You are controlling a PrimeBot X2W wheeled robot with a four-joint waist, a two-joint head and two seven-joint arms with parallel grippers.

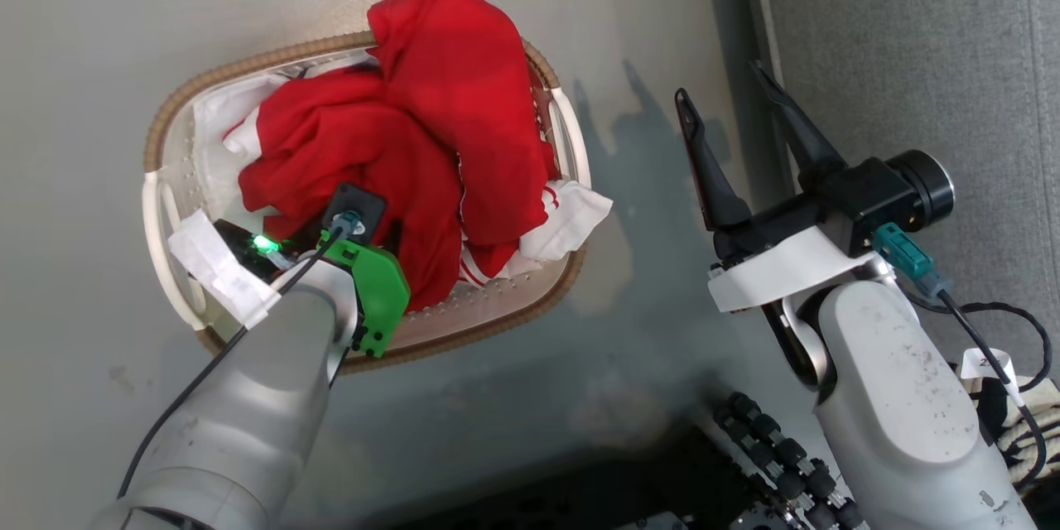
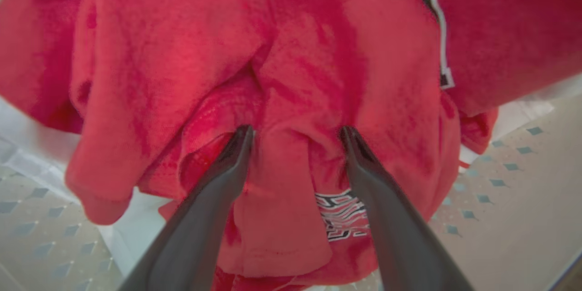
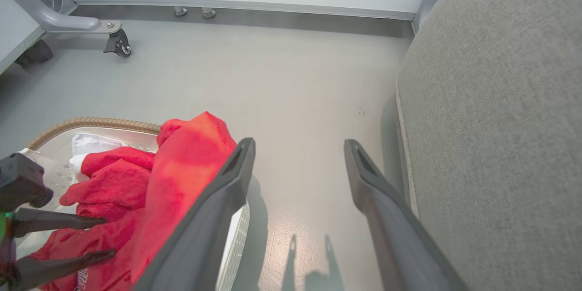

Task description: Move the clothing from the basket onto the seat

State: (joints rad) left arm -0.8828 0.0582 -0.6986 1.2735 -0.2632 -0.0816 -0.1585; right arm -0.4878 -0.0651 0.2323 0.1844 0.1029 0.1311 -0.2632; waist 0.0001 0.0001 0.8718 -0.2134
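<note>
**L grip: bite deep, then lift slow**

Clothes (image 1: 397, 141) are all in the basket (image 1: 248, 65), heaped, with the top piece draped over the far rim. Seat (image 1: 911, 58) is off to the right, well apart from the basket.

L gripper (image 2: 296, 131): jaws wide open, tips just above the red fabric w/ a hemmed fold between them. Nothing pinched yet.
R gripper (image 1: 720, 87): jaws open, empty, over the floor (image 1: 83, 16) between basket and seat.

How I'd run it:
- Push L into the cloth before closing, so it takes a thick bunch and not just the hem. A thin edge will prob slip.
- Keep tips off the white liner (image 1: 217, 120). It must stay behind.
- Lift straight up and slow. The pieces look tangled, so both may come, which is fine.
- Basket looks light and could ride up if cloth snags the rim. R is free to hold it down.
- Get the trailing cloth over the seat edge before opening.
</note>
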